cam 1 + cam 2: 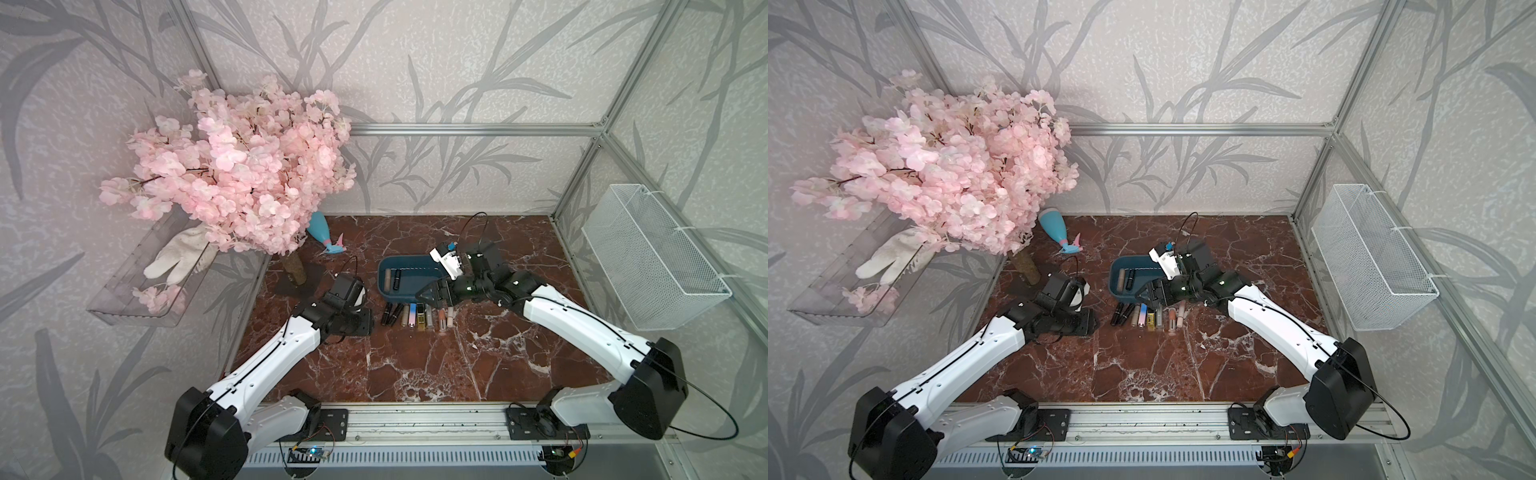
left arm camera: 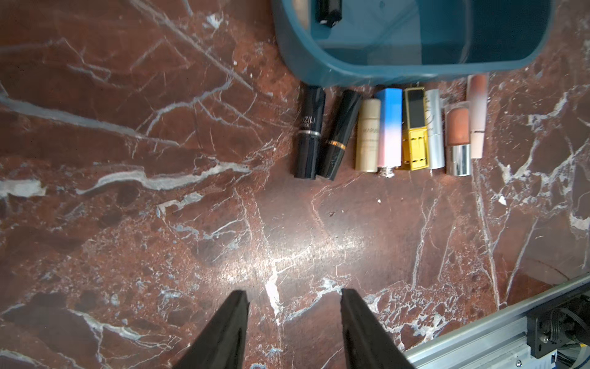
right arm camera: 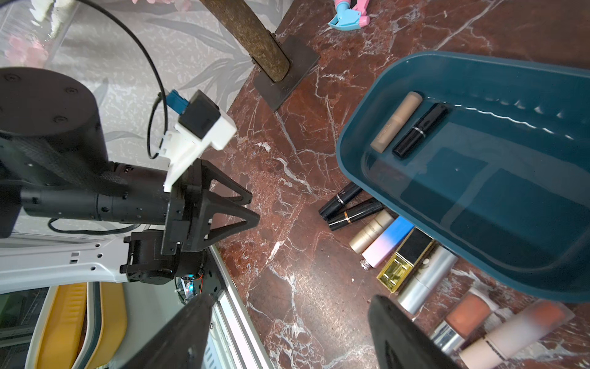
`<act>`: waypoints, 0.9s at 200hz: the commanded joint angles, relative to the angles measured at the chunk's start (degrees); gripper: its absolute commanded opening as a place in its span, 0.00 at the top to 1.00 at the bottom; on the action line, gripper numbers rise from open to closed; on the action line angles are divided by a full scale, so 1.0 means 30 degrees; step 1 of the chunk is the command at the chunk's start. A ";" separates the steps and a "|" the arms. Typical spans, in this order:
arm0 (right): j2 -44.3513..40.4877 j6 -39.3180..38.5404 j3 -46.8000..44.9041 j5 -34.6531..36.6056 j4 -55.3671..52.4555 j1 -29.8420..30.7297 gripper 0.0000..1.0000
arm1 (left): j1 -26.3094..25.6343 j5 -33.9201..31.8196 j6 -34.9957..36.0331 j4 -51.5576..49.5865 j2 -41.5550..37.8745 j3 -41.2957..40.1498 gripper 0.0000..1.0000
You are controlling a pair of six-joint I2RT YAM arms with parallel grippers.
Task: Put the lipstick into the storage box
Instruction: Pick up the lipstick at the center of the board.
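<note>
The dark teal storage box (image 1: 384, 293) (image 1: 1116, 286) lies mid-table. Inside it, a beige lipstick (image 3: 396, 121) and a black lipstick (image 3: 419, 130) rest side by side at its left end. In front of the box, several lipsticks (image 1: 415, 316) (image 2: 389, 127) lie in a row on the marble. My left gripper (image 2: 294, 292) (image 1: 365, 322) stands open with nothing between its fingers, low over the table to the left of the row. My right gripper (image 3: 293, 297) (image 1: 430, 293) is open wide and empty, hovering at the box's near right rim above the row's right end.
A pink blossom tree (image 1: 241, 166) on a dark base plate (image 3: 287, 70) stands at the back left, with a blue spray bottle (image 1: 322, 232) beside it. A clear tray holding a white glove (image 1: 174, 257) hangs on the left wall, a white mesh basket (image 1: 648, 257) on the right. An aluminium rail (image 1: 415, 419) runs along the front edge.
</note>
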 commanded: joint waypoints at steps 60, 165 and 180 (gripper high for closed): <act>-0.0577 -0.0688 0.0513 0.0441 -0.0495 0.0117 0.18 | -0.0477 0.0220 -0.1168 0.4261 0.3922 -0.0279 0.52; -0.0673 -0.1510 0.0813 0.0254 -0.1562 -0.0414 0.17 | -0.0491 -0.0129 -0.0313 0.5554 0.7792 0.1472 0.54; -0.0615 -0.1589 0.0841 0.0094 -0.1610 -0.0554 0.17 | -0.0491 -0.0268 -0.0284 0.5615 0.8208 0.1797 0.54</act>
